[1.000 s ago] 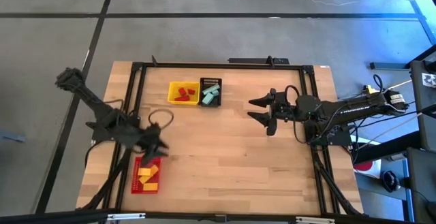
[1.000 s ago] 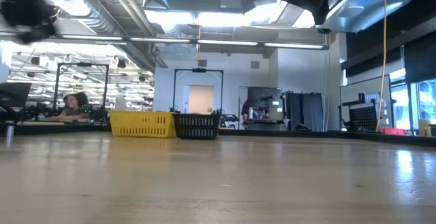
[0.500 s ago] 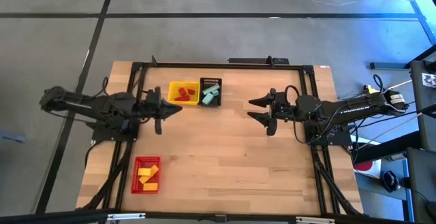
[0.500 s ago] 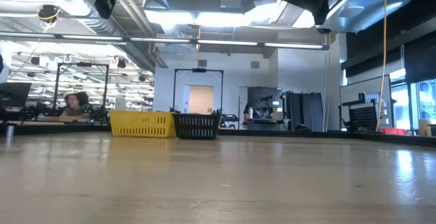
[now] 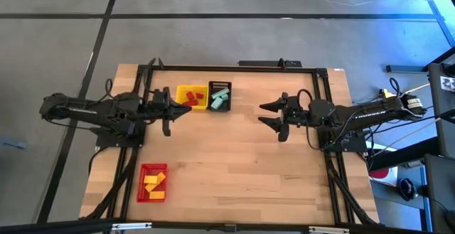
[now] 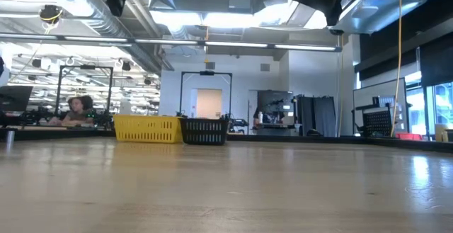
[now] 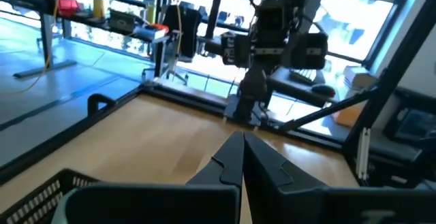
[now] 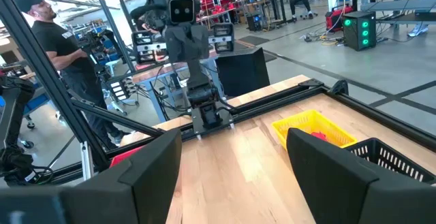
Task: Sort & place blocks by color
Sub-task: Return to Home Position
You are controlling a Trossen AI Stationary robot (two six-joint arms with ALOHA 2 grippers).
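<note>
Red blocks (image 5: 189, 99) lie in the yellow basket (image 5: 179, 92) and pale teal blocks (image 5: 219, 97) in the black basket (image 5: 211, 86), both at the table's far middle. Yellow blocks (image 5: 153, 183) lie in the red basket (image 5: 142, 191) near the front left. My left gripper (image 5: 181, 111) hangs level just on the near side of the yellow basket, shut and empty; its own view shows the fingers (image 7: 231, 161) pressed together. My right gripper (image 5: 264, 115) hovers level right of the black basket, open and empty, its fingers (image 8: 153, 163) wide apart.
A black frame rail (image 5: 234, 67) runs around the tabletop. Bare wood (image 5: 242, 170) stretches across the middle and near right. A person (image 8: 54, 40) stands beyond the table's left side, and another person (image 6: 74, 109) sits far off in the room.
My left gripper has swung from above the red basket toward the table's far edge and risen, ending beside the yellow basket. It has tipped from pointing down to level, and its fingers have come together. The blocks and baskets have stayed in place.
</note>
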